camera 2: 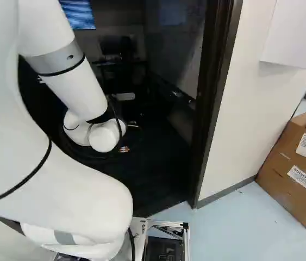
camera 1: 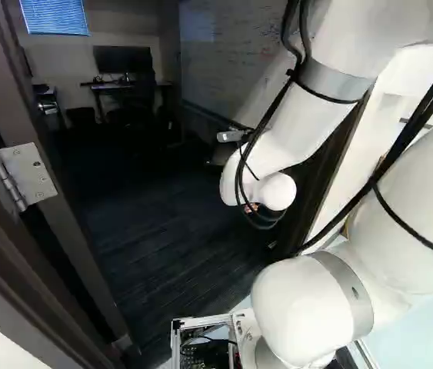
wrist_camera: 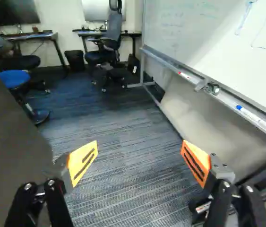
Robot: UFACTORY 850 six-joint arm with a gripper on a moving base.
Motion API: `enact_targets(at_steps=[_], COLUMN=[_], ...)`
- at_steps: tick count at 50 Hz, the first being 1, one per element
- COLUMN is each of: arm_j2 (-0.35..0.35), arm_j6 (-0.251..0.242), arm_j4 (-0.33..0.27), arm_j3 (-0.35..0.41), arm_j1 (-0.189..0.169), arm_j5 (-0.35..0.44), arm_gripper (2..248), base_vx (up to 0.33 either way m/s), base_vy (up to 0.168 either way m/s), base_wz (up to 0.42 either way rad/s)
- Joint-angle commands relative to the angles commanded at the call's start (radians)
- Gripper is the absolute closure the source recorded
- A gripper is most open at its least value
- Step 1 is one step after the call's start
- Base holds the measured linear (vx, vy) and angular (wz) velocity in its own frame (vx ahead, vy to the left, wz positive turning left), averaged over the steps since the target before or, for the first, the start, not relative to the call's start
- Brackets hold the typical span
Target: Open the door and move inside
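Observation:
In the left base view, a hinge [camera 1: 22,178] joins dark brown door parts at the left, beside the open doorway. The doorway's right-hand frame [camera 2: 215,98] stands to the right of the arm in the right base view. My wrist [camera 2: 105,136] reaches through the opening; the gripper beyond it cannot be made out in either base view. In the wrist view the gripper [wrist_camera: 140,152] is open, its fingers wide apart with only carpet showing between them. A dark flat surface [wrist_camera: 7,127], seemingly the door, stands close beside the finger with the yellow-looking pad. No handle can be made out.
Inside are carpet [wrist_camera: 118,123], a whiteboard [wrist_camera: 208,38] along one side, and desks with an office chair [wrist_camera: 109,42] at the far end. A blue stool [wrist_camera: 14,79] stands beyond the dark surface. Outside, a cardboard box [camera 2: 288,168] rests by the white wall [camera 2: 250,103].

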Motion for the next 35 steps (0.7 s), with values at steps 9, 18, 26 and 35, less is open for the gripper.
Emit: enact_targets(at_steps=[9,18,26,35], arm_j2=[0.035,0.062,0.078,0.088], arm_j6=[0.0,0.0,0.0,0.0], arm_j4=[0.01,0.017,0.021,0.024], arm_j3=[0.037,0.065,0.082,0.093], arm_j1=[-0.034,-0.06,-0.075,-0.085], arm_j5=[0.004,0.007,0.009,0.011], arm_gripper=[3,3,3,3], base_vx=[0.0,0.0,0.0,0.0], base_vy=[0.0,0.0,0.0,0.0], base_wz=[0.0,0.0,0.0,0.0])
